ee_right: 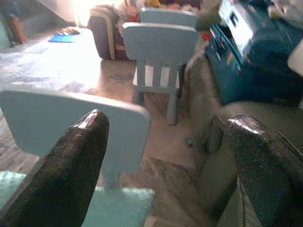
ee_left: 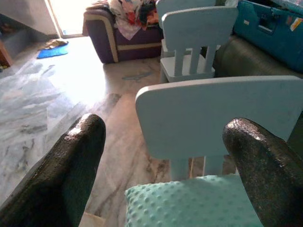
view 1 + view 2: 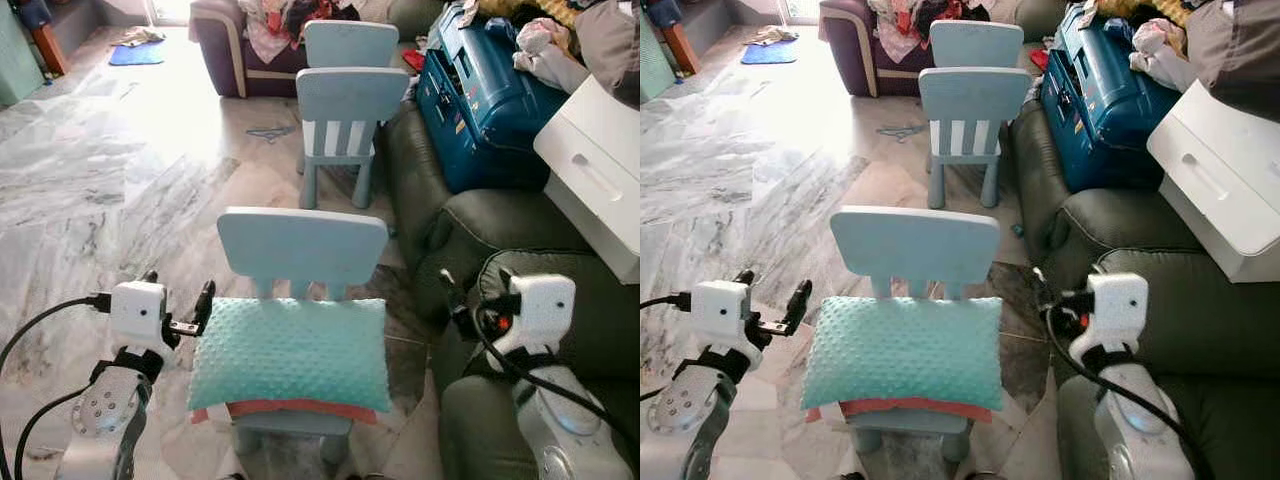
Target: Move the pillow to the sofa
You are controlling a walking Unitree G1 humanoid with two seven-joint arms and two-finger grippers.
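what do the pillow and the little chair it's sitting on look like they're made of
The pillow looks like soft teal plush fabric; its surface is covered in raised dots. The chair under it appears to be moulded plastic or painted wood: smooth, matte, pale blue, with rounded edges.

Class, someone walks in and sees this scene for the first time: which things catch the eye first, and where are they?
A teal dimpled pillow lies on the seat of the nearest pale blue chair, with the left gripper and right gripper flanking it, jaws open. More blue chairs stand behind; a dark green sofa runs along the right, carrying a blue suitcase.
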